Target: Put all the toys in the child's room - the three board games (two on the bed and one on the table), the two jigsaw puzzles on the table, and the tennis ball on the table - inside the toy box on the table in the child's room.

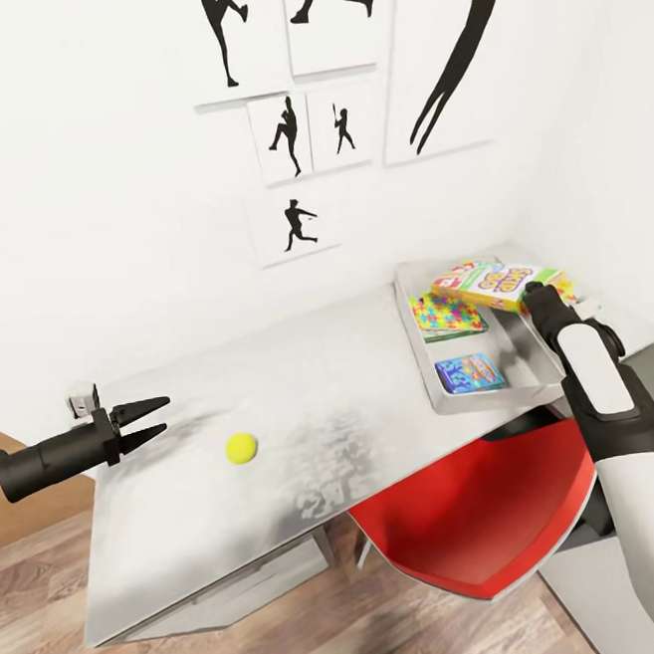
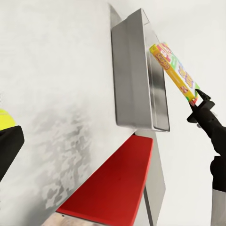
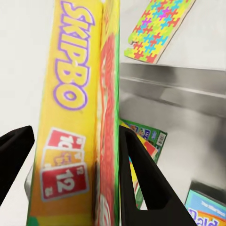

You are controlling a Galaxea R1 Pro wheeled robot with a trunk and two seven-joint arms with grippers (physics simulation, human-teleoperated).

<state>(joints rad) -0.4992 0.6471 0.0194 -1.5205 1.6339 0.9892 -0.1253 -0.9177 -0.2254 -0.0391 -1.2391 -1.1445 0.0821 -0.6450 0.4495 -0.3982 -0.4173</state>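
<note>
Yellow Skip-Bo box (image 1: 491, 284) in R end effector (image 1: 537, 292) (above toy box (image 1: 483, 392))

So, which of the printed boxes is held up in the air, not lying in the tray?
The yellow Skip-Bo game box, gripped by the right claw above the light grey tray. The blue box and puzzle-patterned box lie flat inside it.

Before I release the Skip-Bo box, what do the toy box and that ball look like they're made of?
The toy box looks like brushed sheet metal: thin sloped walls, a grey satin sheen and soft reflections, though painted plastic is possible in a render. The tennis ball looks matte and felt-like, uniform yellow-green with no gloss. The Skip-Bo box in the right end effector looks like glossy printed cardboard.
</note>
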